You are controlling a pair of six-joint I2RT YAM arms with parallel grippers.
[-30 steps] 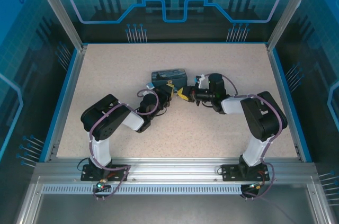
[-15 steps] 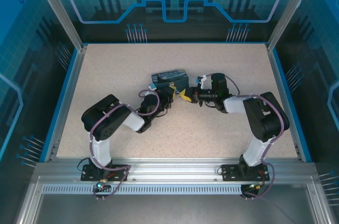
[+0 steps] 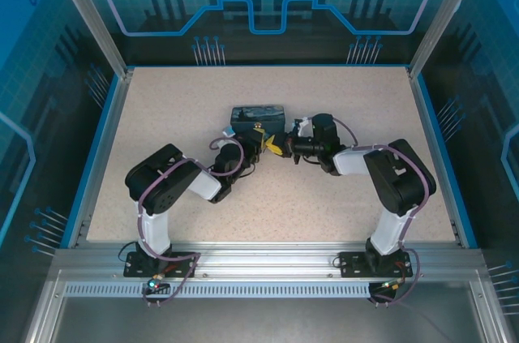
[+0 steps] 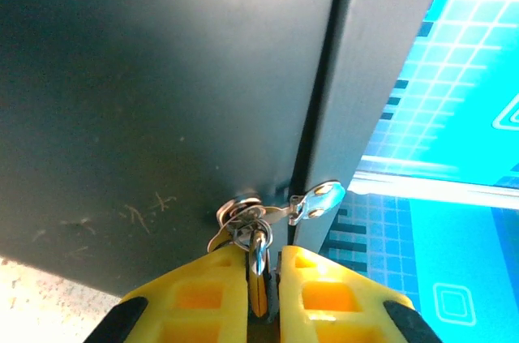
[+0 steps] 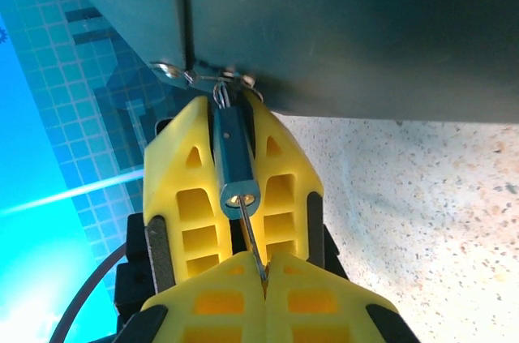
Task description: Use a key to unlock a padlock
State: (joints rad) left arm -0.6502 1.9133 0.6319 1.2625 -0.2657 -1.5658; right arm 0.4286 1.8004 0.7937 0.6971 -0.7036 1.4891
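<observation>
We see the right gripper (image 5: 263, 268) has edged left, pinching the key (image 5: 250, 228), tip at the keyhole of the padlock (image 5: 233, 156), which the left gripper (image 4: 262, 260) clamps in line, hanging from the tin (image 4: 162, 75).

One camera looks down from high up at the whole table (image 3: 162, 108). Two wrist cameras sit very close, and both face the tin (image 4: 162, 75) and padlock (image 5: 233, 165).
</observation>
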